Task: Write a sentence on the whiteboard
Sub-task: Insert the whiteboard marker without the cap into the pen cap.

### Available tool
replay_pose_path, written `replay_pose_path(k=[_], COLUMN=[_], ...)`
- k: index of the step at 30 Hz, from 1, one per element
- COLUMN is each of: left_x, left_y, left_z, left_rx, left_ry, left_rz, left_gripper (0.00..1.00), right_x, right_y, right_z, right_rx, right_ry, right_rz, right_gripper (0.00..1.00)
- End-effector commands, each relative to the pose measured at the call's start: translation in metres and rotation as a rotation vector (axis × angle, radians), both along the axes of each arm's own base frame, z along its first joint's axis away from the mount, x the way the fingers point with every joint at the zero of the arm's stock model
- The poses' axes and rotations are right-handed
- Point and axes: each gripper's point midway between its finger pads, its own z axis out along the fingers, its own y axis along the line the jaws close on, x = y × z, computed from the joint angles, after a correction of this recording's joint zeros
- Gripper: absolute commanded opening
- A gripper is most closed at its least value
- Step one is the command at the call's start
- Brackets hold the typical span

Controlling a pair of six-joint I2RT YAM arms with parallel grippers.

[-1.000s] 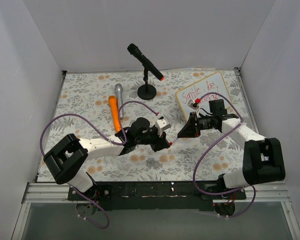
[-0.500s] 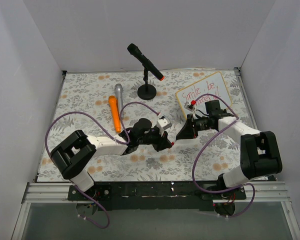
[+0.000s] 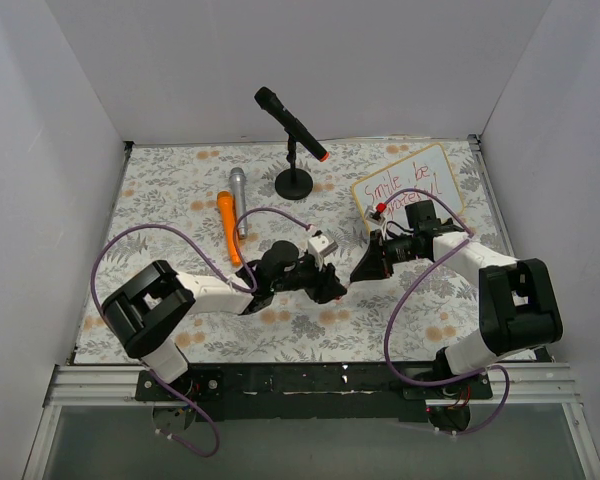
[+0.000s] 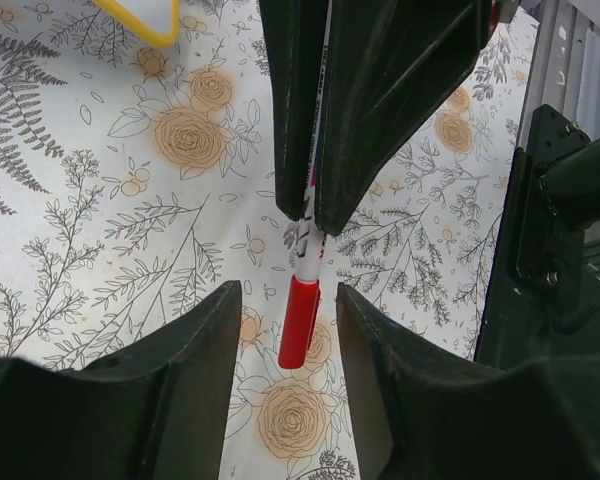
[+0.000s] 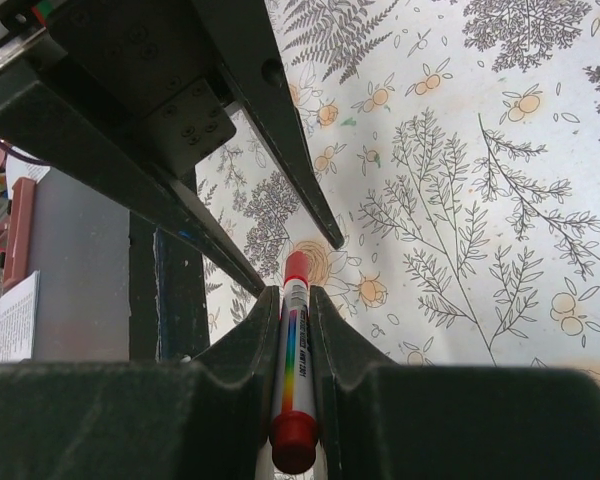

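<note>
My left fingers (image 4: 180, 380) now spread wider than second ago, flanking marker (image 5: 292, 340) cap (image 4: 300, 320) without touching. Right fingers (image 5: 240, 350) still pinching marker. Whiteboard (image 3: 435, 160) with sentence (image 3: 395, 187) unmoved, back right of desk (image 3: 180, 190).

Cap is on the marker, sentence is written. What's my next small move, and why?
Probably pull the left gripper straight back: its fingers stand apart beside the red cap, not touching, while the right gripper clamps the marker. The whiteboard already carries the sentence.
</note>
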Motion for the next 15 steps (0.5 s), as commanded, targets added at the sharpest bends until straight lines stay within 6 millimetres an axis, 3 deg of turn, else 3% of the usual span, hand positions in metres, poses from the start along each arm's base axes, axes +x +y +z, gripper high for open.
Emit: replay_pose_path(k=[1, 5, 7, 10, 15], left_x=[0.002, -0.003, -0.008, -0.017, -0.026], left_y=[0.003, 0.013, 0.022, 0.032, 0.028], left_z=[0.023, 0.032, 0.024, 0.017, 0.011], left_rx=[-0.065, -0.079, -0.062, -0.067, -0.07], left_ry=[-0.037, -0.065, -0.056, -0.033, -0.011], left_rz=[0.027, 0.029, 0.021, -0.028, -0.114], left_gripper=[0.45, 0.66, 0.71, 0.73, 0.72], right_x=[0.007, 0.007, 0.007, 0.007, 0.005], right_y=[0.002, 0.002, 0.001, 0.002, 0.002], right_z=[0.003, 0.004, 0.005, 0.006, 0.009], right_rx=[-0.002, -0.004, -0.002, 0.003, 0.014], right_ry=[-0.027, -0.037, -0.036, -0.038, -0.035], right_rz=[0.009, 0.01, 0.009, 0.013, 0.019], right_gripper=[0.01, 0.01, 0.01, 0.01, 0.01])
